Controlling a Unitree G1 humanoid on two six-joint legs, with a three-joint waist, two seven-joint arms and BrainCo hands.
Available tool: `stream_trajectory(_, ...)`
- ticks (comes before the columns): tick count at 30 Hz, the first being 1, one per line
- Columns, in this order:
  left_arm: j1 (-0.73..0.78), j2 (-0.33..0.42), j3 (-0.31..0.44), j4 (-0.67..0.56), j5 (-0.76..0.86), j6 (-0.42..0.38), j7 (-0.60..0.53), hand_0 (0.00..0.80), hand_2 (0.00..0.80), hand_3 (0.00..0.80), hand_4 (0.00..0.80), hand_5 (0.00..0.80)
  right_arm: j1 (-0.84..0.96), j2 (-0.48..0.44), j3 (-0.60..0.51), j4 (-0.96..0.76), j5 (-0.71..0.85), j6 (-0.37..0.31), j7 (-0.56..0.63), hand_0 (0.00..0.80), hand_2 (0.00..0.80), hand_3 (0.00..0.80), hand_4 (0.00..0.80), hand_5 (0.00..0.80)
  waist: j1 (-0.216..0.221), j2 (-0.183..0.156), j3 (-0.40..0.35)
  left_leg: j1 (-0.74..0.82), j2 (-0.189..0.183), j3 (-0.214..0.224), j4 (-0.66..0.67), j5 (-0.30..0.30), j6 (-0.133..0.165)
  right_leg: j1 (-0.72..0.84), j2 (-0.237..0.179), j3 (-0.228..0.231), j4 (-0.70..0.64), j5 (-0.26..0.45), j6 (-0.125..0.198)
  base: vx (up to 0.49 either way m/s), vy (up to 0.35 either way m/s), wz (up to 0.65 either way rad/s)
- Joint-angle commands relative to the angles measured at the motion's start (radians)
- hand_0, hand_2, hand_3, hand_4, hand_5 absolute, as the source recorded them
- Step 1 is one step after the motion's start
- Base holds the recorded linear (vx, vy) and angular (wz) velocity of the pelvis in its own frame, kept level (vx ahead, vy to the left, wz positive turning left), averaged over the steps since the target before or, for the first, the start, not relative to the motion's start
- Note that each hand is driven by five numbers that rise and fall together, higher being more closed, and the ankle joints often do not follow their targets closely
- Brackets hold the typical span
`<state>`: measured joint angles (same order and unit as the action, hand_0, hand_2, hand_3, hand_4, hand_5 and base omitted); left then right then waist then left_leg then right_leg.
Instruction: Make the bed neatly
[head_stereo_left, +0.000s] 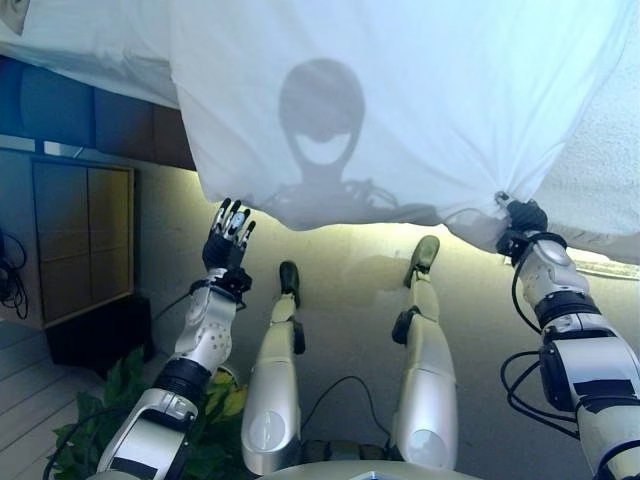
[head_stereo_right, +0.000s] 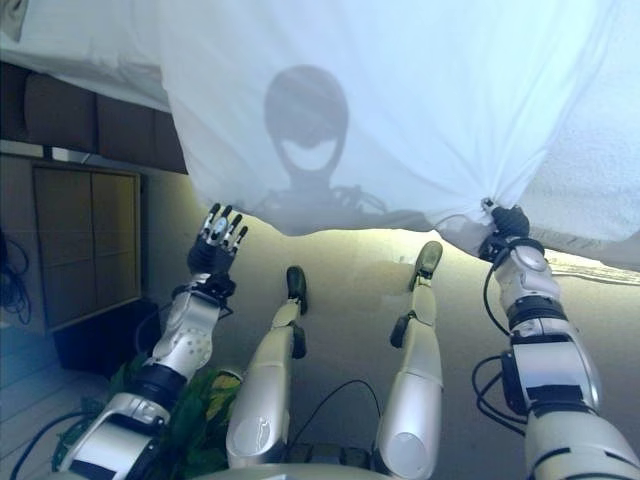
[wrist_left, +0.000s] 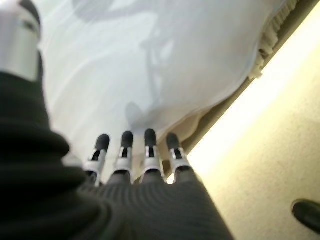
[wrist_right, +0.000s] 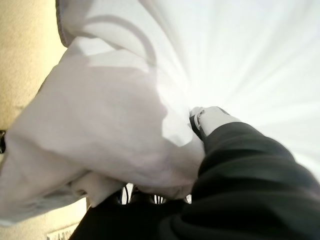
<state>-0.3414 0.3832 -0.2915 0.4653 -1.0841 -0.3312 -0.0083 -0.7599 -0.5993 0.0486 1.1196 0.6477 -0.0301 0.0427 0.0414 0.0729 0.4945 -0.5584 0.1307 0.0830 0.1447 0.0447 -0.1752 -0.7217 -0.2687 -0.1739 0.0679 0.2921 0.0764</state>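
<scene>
A white sheet (head_stereo_left: 400, 110) covers the bed and hangs over its near edge towards me. My right hand (head_stereo_left: 524, 220) is shut on a bunched corner of the sheet (wrist_right: 100, 150) at the right of the hanging edge; cloth wraps over its fingers in the right wrist view. My left hand (head_stereo_left: 228, 238) is open, fingers straight, just below the sheet's lower left corner, touching nothing. In the left wrist view its fingertips (wrist_left: 125, 140) point at the sheet (wrist_left: 150, 65) from a short gap away.
The bed's mattress edge (head_stereo_left: 600, 170) shows at the right under the sheet. A dark wooden cabinet (head_stereo_left: 80, 240) stands at the left, with a green plant (head_stereo_left: 110, 410) on the floor beside my left arm. Beige carpet (head_stereo_left: 350, 270) lies below the bed edge.
</scene>
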Motion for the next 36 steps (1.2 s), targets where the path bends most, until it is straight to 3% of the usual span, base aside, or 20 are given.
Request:
stream_trajectory(1,0.003,0.019,0.066,-0.039,0.009,-0.054,-0.002,0.0,0.0,0.0,0.0,0.0,0.168,-0.093,-0.016,0.1,-0.059,0.125,-0.093,0.8,0.8,0.8,0.8,0.8,-0.011,0.086,0.025,-0.084,0.007,0.032,-0.099,0.141,0.037,-0.023,-0.019,0.035,0.102,-0.076,0.126,-0.032,-0.05,0.02)
stream_trajectory(6,0.018,0.049,0.065,-0.056,-0.003,-0.054,0.001,0.0,0.0,0.0,0.0,0.0,0.202,-0.138,-0.045,0.135,-0.073,0.169,-0.126,0.8,0.8,0.8,0.8,0.8,-0.013,0.095,0.025,-0.096,0.003,0.032,-0.09,0.13,0.036,-0.035,-0.018,0.043,0.107,-0.086,0.128,-0.032,-0.046,0.03)
stream_trajectory(14,0.01,0.071,0.076,-0.093,-0.018,-0.056,0.016,0.0,0.0,0.0,0.0,0.0,0.209,-0.162,-0.059,0.132,-0.07,0.192,-0.062,0.8,0.8,0.8,0.8,0.8,-0.021,0.102,0.025,-0.143,-0.005,0.026,-0.064,0.128,0.037,-0.084,-0.012,0.062,0.113,-0.078,0.121,-0.044,-0.025,0.01)
stream_trajectory(15,0.007,0.071,0.073,-0.099,-0.013,-0.053,0.019,0.0,0.0,0.0,0.0,0.0,0.201,-0.161,-0.055,0.131,-0.071,0.206,-0.068,0.0,0.0,0.0,0.0,0.0,-0.021,0.103,0.025,-0.146,-0.005,0.026,-0.061,0.127,0.037,-0.088,-0.012,0.064,0.114,-0.079,0.121,-0.047,-0.017,0.01)
stream_trajectory(22,-0.017,0.064,0.052,-0.117,-0.004,-0.052,0.035,0.0,0.0,0.0,0.0,0.0,0.137,-0.156,-0.035,0.154,-0.081,0.299,-0.073,0.0,0.0,0.0,0.0,0.0,-0.012,0.109,0.025,-0.155,-0.01,0.026,-0.031,0.115,0.039,-0.09,-0.015,0.053,0.129,-0.089,0.115,-0.042,-0.001,-0.03)
stream_trajectory(36,-0.021,0.077,0.087,-0.075,-0.007,-0.024,-0.002,0.0,0.0,0.0,0.0,0.0,0.147,-0.136,-0.016,0.191,-0.113,0.334,-0.019,0.0,0.0,0.0,0.0,0.0,-0.009,0.081,0.025,-0.101,0.005,0.036,0.071,0.053,0.047,-0.019,-0.029,0.028,0.186,-0.129,0.106,-0.032,-0.003,-0.04)
